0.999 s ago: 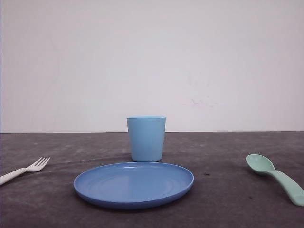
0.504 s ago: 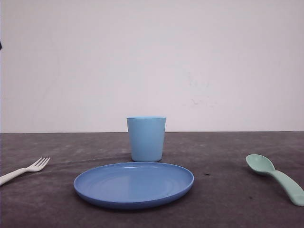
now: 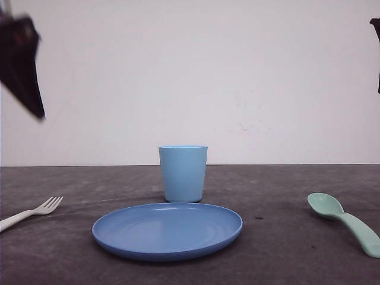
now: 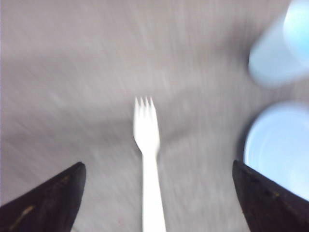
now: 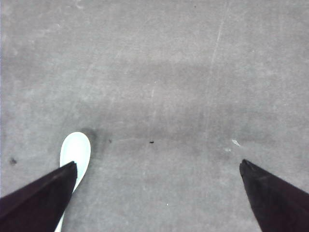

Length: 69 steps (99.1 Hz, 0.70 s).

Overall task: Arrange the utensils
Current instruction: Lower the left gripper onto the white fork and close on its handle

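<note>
The white fork point(image 3: 35, 212) lies on the dark table at the far left, tines pointing toward the middle. At the far right lies the mint-green spoon point(image 3: 344, 221), bowl toward the back. My left gripper point(image 3: 25, 71) hangs high above the fork, blurred. In the left wrist view the left gripper point(image 4: 157, 164) is open, with the fork point(image 4: 147, 145) on the table far below between its fingers. My right gripper point(image 3: 376, 53) shows at the upper right edge. In the right wrist view it point(image 5: 157, 163) is open and empty, the spoon's bowl point(image 5: 76, 151) beside one finger.
A light blue cup point(image 3: 183, 173) stands upright at the table's middle, behind a round blue plate point(image 3: 167, 230). The left wrist view has the cup point(image 4: 280, 53) and the plate point(image 4: 280, 147) off to one side of the fork. A white wall closes the back.
Both grippers have come into the front view, the left at the top left corner and the right at the right edge. Fork, spoon, cup and plate have not moved.
</note>
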### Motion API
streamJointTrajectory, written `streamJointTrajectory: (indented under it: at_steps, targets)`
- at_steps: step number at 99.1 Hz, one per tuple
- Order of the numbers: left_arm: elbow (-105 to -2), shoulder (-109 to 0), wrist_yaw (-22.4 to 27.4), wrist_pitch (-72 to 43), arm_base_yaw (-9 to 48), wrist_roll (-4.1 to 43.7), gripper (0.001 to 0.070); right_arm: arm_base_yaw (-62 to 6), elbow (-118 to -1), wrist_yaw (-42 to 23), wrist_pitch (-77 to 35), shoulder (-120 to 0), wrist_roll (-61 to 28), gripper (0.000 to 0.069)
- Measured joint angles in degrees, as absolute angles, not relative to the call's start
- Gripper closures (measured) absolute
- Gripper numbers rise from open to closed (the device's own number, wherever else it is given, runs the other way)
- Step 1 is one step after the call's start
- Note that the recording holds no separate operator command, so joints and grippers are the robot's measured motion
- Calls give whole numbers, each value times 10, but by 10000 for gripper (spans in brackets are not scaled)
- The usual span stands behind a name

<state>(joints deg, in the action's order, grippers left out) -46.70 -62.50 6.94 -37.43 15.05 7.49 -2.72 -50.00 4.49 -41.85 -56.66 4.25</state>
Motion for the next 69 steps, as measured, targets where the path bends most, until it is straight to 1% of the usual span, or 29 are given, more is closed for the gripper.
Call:
streamJointTrajectory:
  at_steps: [11,29,69]
  targets:
    - [-442,-660,43,-357,175,90,113,-27,-500,45,-418,-567,43,11]
    - [-441,-718,-1,-317,197,99,114,-27,-500,45,-418,-567,43,11]
    - [-441,-818,-6,-287,204,112,119,-27,-500,45,-418,-567,43,11]
